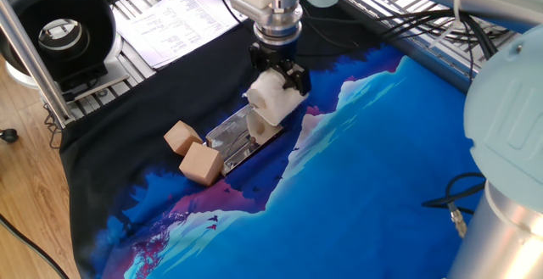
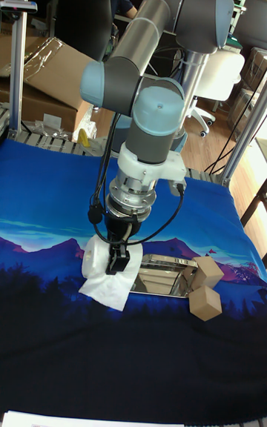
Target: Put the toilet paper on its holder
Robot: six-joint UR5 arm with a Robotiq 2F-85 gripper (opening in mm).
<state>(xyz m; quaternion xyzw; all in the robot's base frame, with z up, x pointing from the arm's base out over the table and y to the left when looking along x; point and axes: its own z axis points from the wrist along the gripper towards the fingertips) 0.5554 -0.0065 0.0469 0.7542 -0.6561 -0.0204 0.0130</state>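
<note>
Black two-finger gripper [image 1: 282,77] [image 2: 113,255] is clamping the white soft toilet paper roll [image 1: 274,99] [image 2: 100,258], holding it up at frame center in the fixed view, over the far end of the flat shiny silver metal holder plate [image 1: 229,139] [image 2: 167,274]. A loose sheet is hanging off the roll. Two tan wooden cubes [image 1: 193,150] [image 2: 206,288] are sitting touching the plate's near end on the blue mountain-print cloth [image 1: 373,169].

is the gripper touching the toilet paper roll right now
Touching. In the fixed view the gripper has its black fingers pressed against both sides of the toilet paper, holding it above the holder.
</note>
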